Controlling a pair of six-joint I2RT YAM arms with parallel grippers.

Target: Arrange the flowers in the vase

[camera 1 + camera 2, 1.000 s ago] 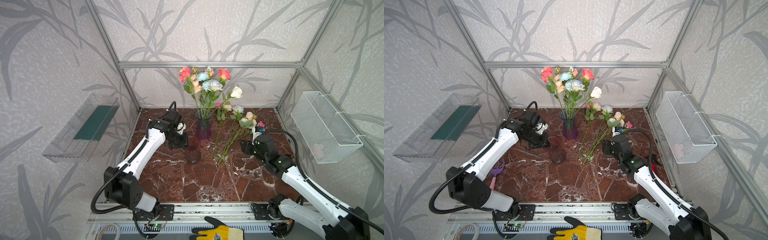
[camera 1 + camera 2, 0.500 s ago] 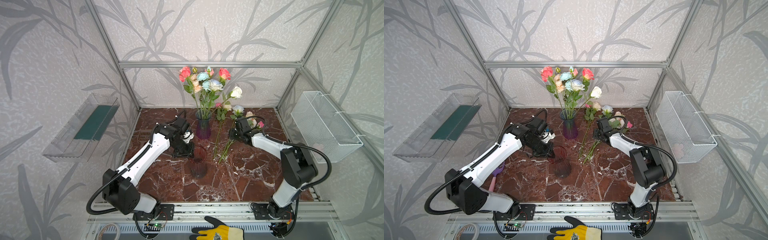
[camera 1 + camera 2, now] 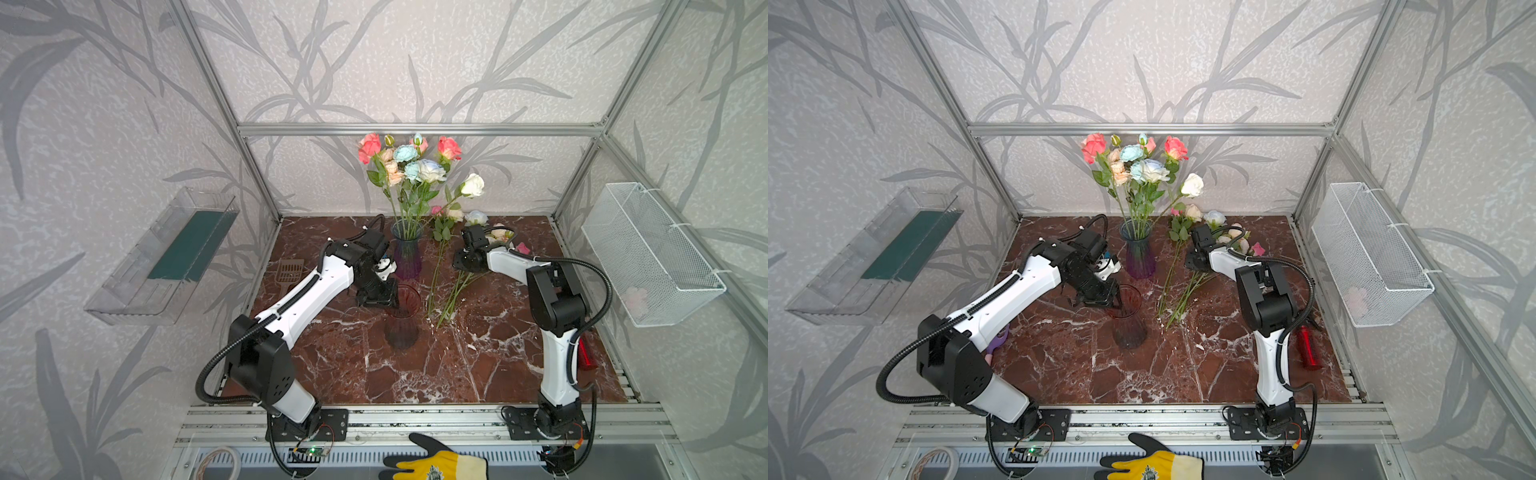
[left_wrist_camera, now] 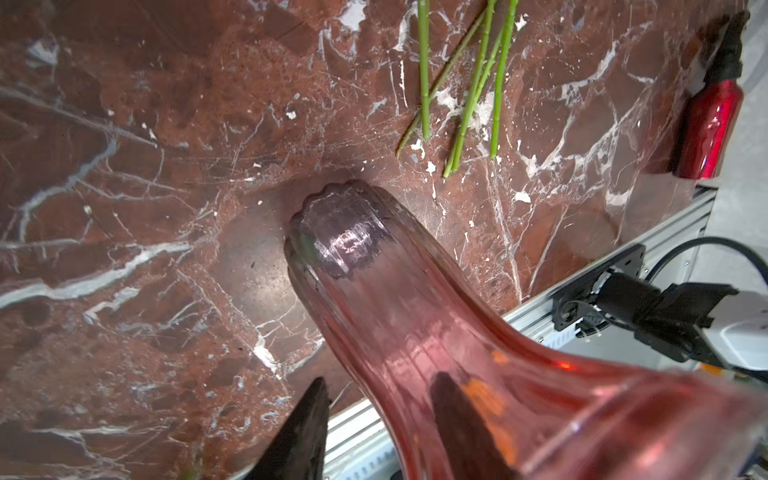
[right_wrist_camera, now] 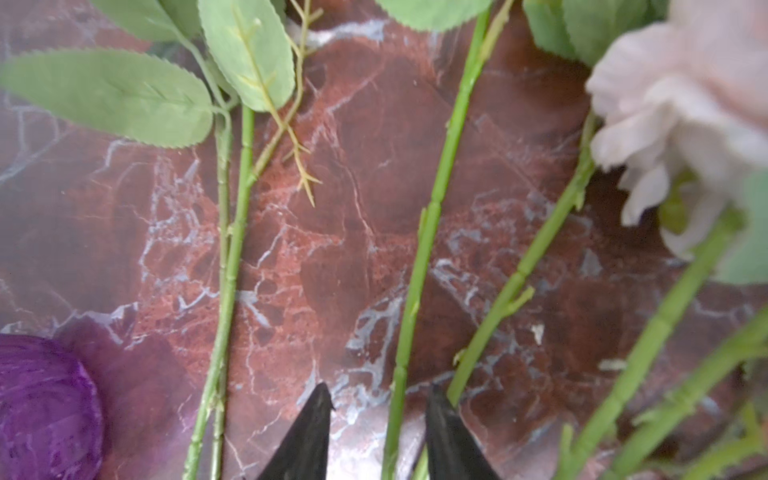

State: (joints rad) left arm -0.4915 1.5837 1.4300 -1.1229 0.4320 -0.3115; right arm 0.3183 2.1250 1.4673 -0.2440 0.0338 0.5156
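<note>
LEFT: left gripper (image 4: 380,378) spread, astride the pink vase (image 3: 402,328) rim (one finger shows through the glass) | RIGHT: right gripper (image 5: 378,388) parted around a green stem (image 5: 409,291), not pinching | FLOWERS: loose flowers (image 3: 446,286) lie on the marble table (image 3: 457,374) just right of that vase; more stand in the purple vase (image 3: 407,259) behind

Both top views: high at front, looking down on whole red-brown marble counter (image 3: 353,365). Wrist cameras: close above it, sharing loose green stems (image 4: 424,83).
</note>
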